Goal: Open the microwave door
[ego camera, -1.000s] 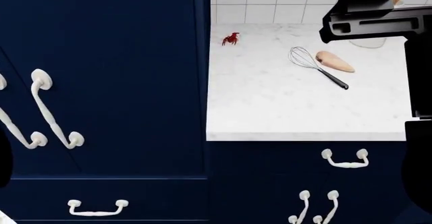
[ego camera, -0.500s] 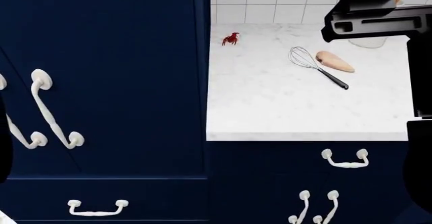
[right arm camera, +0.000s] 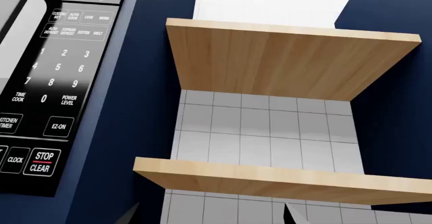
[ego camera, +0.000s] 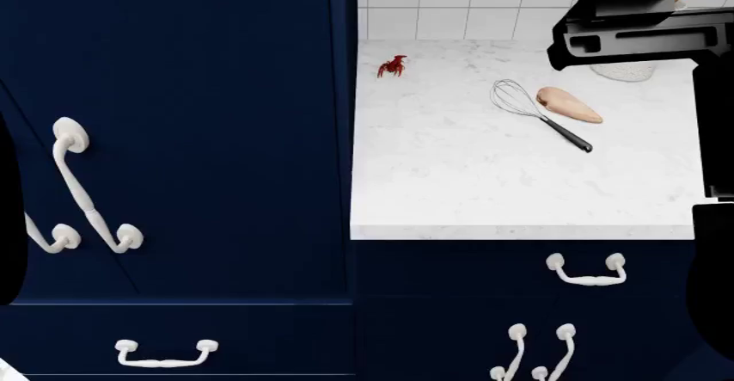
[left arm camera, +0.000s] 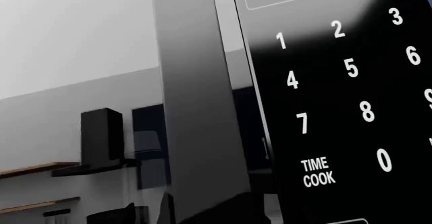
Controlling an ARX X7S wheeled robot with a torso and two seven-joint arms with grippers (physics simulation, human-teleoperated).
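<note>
A microwave's black keypad (left arm camera: 341, 97), showing white digits and a TIME COOK button (left arm camera: 317, 172), fills the close-up beside the door's tall grey vertical edge (left arm camera: 199, 107), whose dark glass appears to reflect a room.

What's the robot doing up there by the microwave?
It's trying to open the microwave. The left wrist camera is right up against the door handle, next to the keypad. Neither gripper shows clearly, so a grasp can't be confirmed. Below, a whisk and a red toy lie untouched on the counter.
</note>
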